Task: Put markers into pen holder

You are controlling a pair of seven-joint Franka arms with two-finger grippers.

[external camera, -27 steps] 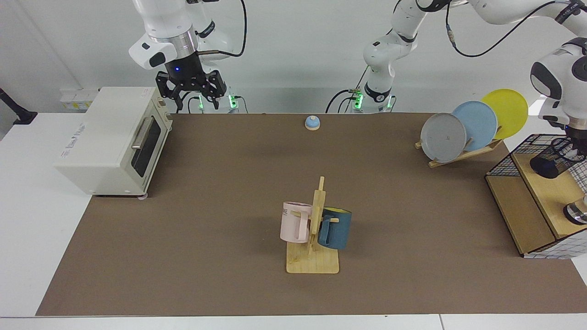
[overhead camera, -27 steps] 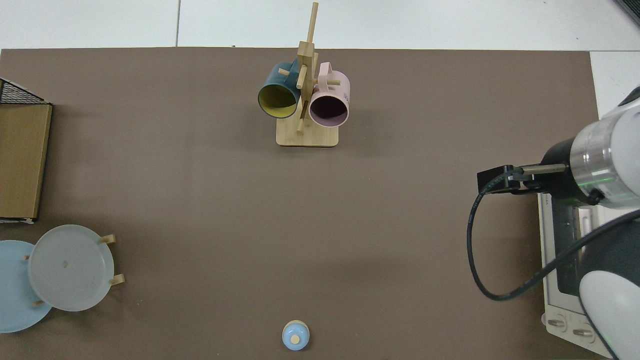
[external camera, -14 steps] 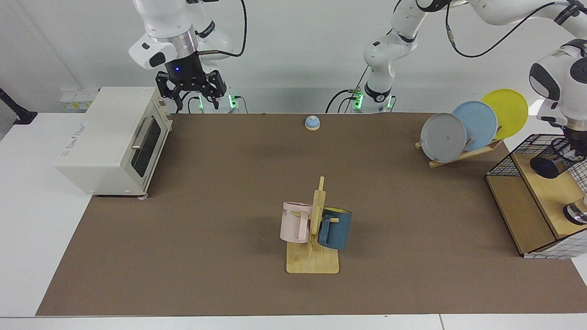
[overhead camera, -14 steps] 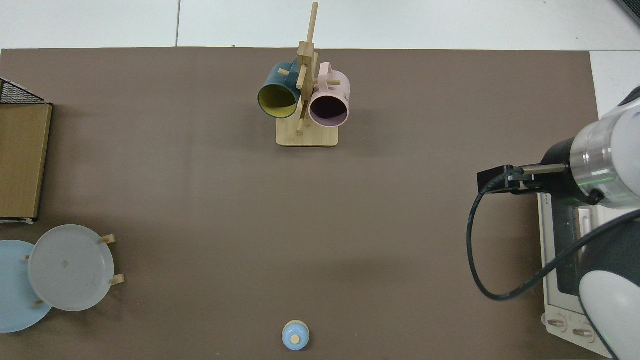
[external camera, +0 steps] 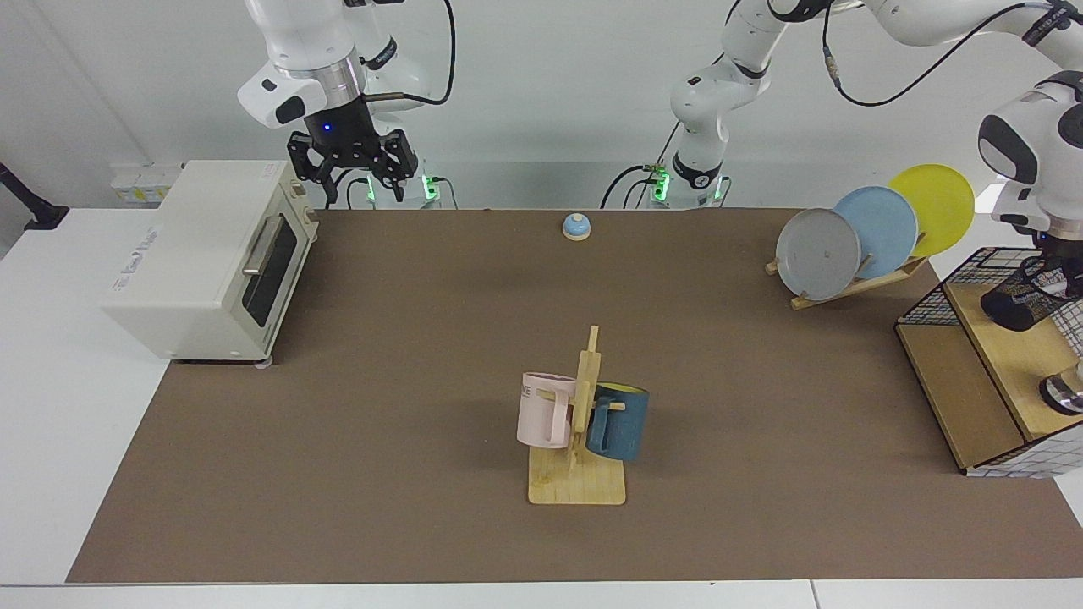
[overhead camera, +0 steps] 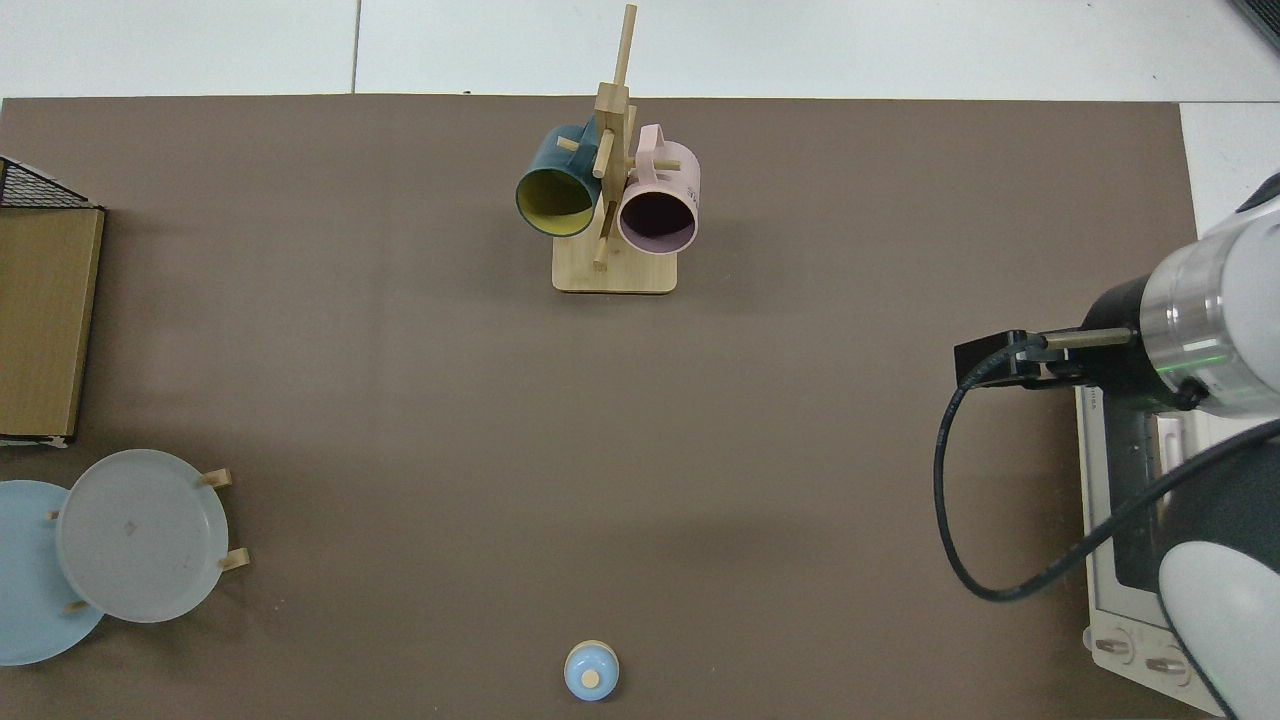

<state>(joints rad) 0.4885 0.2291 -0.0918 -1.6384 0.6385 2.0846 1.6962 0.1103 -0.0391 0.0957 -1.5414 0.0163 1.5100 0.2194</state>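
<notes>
1. the right gripper (external camera: 354,172) is held up in the air at the back of the table, right beside the top corner of the white toaster oven (external camera: 207,258). its wrist is pointed straight down and the black fingers (external camera: 306,172) are spread wide with nothing between them. this arm is just parked there.
2. in the top view that same arm is seen as a big white and silver wrist (overhead camera: 1205,335) over the oven, with a black cable (overhead camera: 960,490) looped out over the brown mat (overhead camera: 640,450). the claw itself sticks out to the left of the wrist there.
3. the left arm is reached far out to the edge of the facing view, elbow high, forearm dropped down over the black wire basket (external camera: 939,292).
4. the left gripper (external camera: 1053,275) is seen right at the pen holder (external camera: 1019,300), which is tilted over on its side above the wooden shelf (external camera: 1011,359) inside the basket. the fingers are lost against the mesh, so it can't be told for sure whether the holder is gripped.
5. no marker can be made out anywhere.
6. also on the mat: a mug tree (external camera: 584,423) with a pink mug (external camera: 541,410) and a dark blue mug (external camera: 619,420), a small blue bell (external camera: 576,226), and a plate rack with a grey plate (external camera: 816,254), a blue plate (external camera: 880,224) and a yellow plate (external camera: 935,203).
</notes>
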